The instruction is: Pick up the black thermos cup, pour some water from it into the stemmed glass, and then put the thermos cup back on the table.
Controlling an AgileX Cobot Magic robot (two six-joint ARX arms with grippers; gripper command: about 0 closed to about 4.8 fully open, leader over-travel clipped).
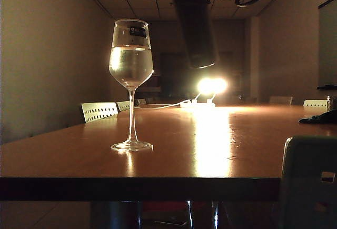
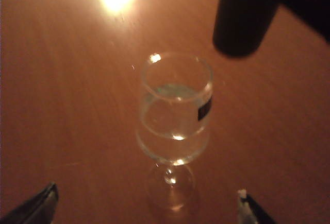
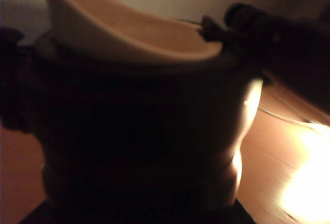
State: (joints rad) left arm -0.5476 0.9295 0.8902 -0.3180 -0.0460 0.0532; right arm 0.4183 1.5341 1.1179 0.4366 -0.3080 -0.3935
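**Pour still to come, thermos held aloft, tipping toward the glass is next**

Exterior: stemmed glass (image 1: 131,84) stands upright left of centre on the surface (image 1: 221,150), bowl well filled with clear water. Black thermos cup (image 1: 196,26) hangs high in the air, up and to the right of the glass, clear of the rim, base pointing down. Right arm is lost in the dark above it. My read: pouring is still ahead; what's left is tipping the cup toward the glass, then lowering it upright onto bare wood beside the glass, well off its foot, then letting go.

Left wrist: left pincer (image 2: 147,206) hovers over the glass (image 2: 175,113), jaws wide apart, holding nothing. Thermos base (image 2: 242,20) floats beyond the glass.

Right wrist: right pincer is clamped on the thermos (image 3: 144,131), pale spout (image 3: 129,28) on top; fingers not clearly visible.

Surface: glossy brown wood, strong lamp glare (image 1: 210,86). Room is dim, white chairs (image 1: 99,111) along the far edge.
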